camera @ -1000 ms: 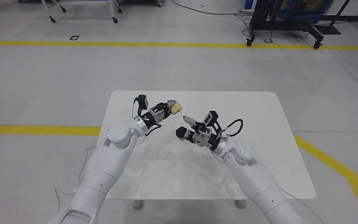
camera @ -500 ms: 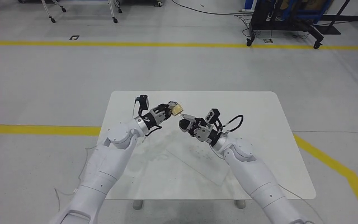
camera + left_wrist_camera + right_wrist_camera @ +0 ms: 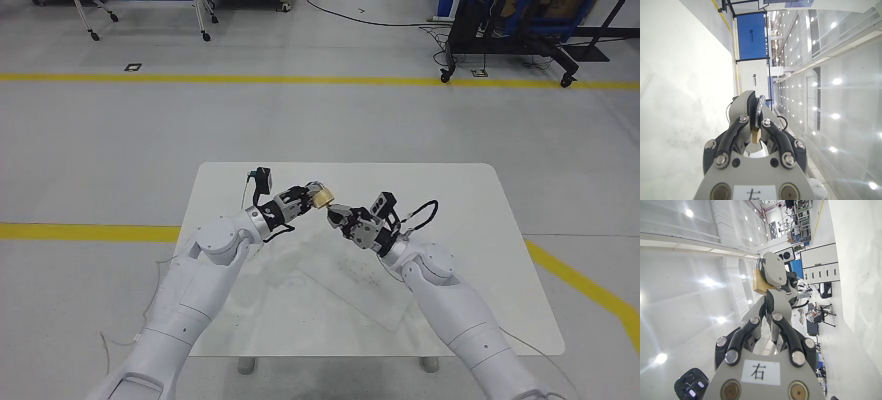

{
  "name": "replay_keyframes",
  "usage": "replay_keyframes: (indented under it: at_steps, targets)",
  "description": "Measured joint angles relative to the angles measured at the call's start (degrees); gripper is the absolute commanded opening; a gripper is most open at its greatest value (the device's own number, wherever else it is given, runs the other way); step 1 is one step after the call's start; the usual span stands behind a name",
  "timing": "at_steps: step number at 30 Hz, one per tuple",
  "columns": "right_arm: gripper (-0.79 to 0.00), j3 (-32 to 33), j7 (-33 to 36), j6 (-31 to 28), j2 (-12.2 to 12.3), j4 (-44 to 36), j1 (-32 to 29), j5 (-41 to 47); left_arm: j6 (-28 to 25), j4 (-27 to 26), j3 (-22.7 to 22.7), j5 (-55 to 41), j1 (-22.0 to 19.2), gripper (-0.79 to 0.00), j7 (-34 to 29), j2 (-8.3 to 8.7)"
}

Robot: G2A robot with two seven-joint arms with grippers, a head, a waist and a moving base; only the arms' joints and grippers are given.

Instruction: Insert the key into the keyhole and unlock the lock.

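My left gripper [image 3: 308,194] is held above the white table [image 3: 460,200], shut on a brass padlock [image 3: 319,196]. In the left wrist view the silver shackle [image 3: 760,105] sits between the pads and the brass body [image 3: 755,135] hangs toward the wrist. My right gripper [image 3: 336,211] is shut, its tips right at the padlock's end face. In the right wrist view the closed fingertips [image 3: 770,298] meet the bottom of the padlock [image 3: 758,281]. The key is almost hidden between the pads; a small dark tip [image 3: 765,294] shows at the lock.
The table carries nothing else besides faint smudges near the middle [image 3: 350,270]. Yellow floor lines [image 3: 90,232] run past both sides. A dark wheeled frame [image 3: 510,40] stands far behind the table.
My right gripper has moved forward until its tips reach the padlock. The left gripper with the padlock has shifted slightly toward it.
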Motion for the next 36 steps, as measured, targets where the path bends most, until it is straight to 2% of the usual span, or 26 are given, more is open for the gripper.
replay_keyframes:
  at_steps: [4, 9, 15, 21, 23, 25, 29, 36]
  targets:
    - [-0.785, 0.0, 2.6, 2.1, -0.2, 0.9, 0.1, 3.6, -1.5, 0.4, -0.2, 0.3, 0.2, -0.785, -0.1, 0.02]
    - [-0.785, 0.0, 6.8, 7.4, -0.5, 3.7, 1.1, 9.9, -5.8, 0.4, -0.5, 2.6, 1.0, -0.785, 1.3, 0.16]
    - [-0.785, -0.2, 8.7, 9.8, -0.8, 5.9, 1.9, 11.7, -10.7, -1.9, -1.3, 5.2, 3.0, -0.785, 3.9, 0.41]
    - [-0.785, -0.8, 10.4, 11.2, -0.9, 6.8, 2.6, 12.1, -12.1, -3.7, -1.3, 8.2, 4.4, -0.785, 4.9, 0.64]
    - [-0.65, -0.8, 10.4, 10.9, -1.0, 6.9, 2.7, 11.9, -12.0, -4.0, -1.5, 8.0, 4.8, -0.785, 5.0, 0.67]
    - [-0.573, -0.8, 10.8, 10.2, -1.0, 6.7, 2.6, 11.6, -11.9, -4.1, -1.9, 7.2, 5.1, -0.785, 5.1, 0.7]
    - [-0.536, -0.6, 11.9, 8.8, -0.8, 6.1, 1.8, 10.7, -11.6, -4.3, -2.5, 6.4, 5.5, -0.785, 5.4, 0.78]
    - [-0.545, -0.6, 12.2, 7.9, -0.7, 4.8, 0.7, 9.6, -11.5, -5.4, -2.2, 7.0, 5.8, -0.785, 5.3, 0.73]
